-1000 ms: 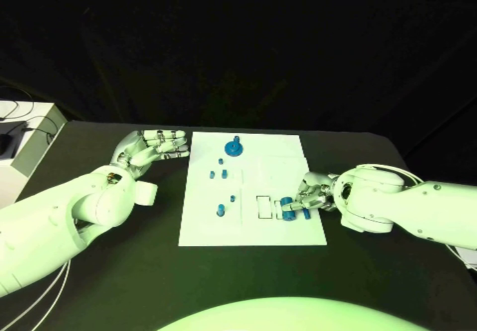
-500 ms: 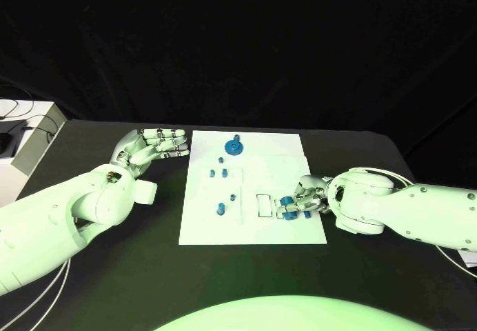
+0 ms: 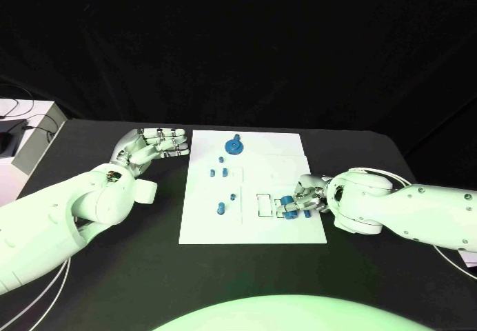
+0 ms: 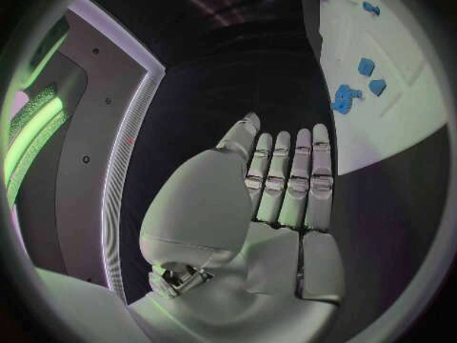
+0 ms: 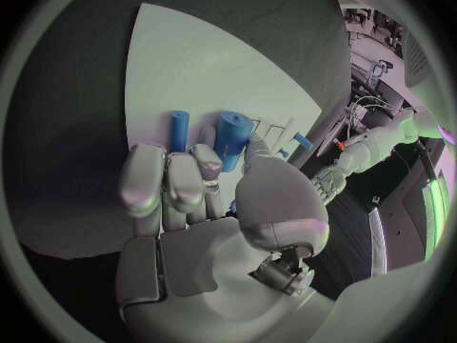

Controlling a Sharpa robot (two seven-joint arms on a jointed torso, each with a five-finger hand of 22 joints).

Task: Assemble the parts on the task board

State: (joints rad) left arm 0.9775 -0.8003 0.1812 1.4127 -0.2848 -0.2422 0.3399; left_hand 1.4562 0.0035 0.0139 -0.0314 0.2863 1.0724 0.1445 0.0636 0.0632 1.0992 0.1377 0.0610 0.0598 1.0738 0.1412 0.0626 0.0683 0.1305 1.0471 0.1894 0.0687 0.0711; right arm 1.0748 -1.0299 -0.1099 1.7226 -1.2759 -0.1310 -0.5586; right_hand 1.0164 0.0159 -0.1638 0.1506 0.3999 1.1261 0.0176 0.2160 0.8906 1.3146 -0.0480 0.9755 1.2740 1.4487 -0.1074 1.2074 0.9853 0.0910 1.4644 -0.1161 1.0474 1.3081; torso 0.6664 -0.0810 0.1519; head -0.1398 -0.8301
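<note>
One white box (image 3: 20,131) off table's left edge (image 3: 60,138).

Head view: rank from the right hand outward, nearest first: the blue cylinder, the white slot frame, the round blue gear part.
1. Blue cylinder, at the right hand.
2. White slot frame, just left of the cylinder.
3. Round blue gear part, at the task board's far edge.
</note>
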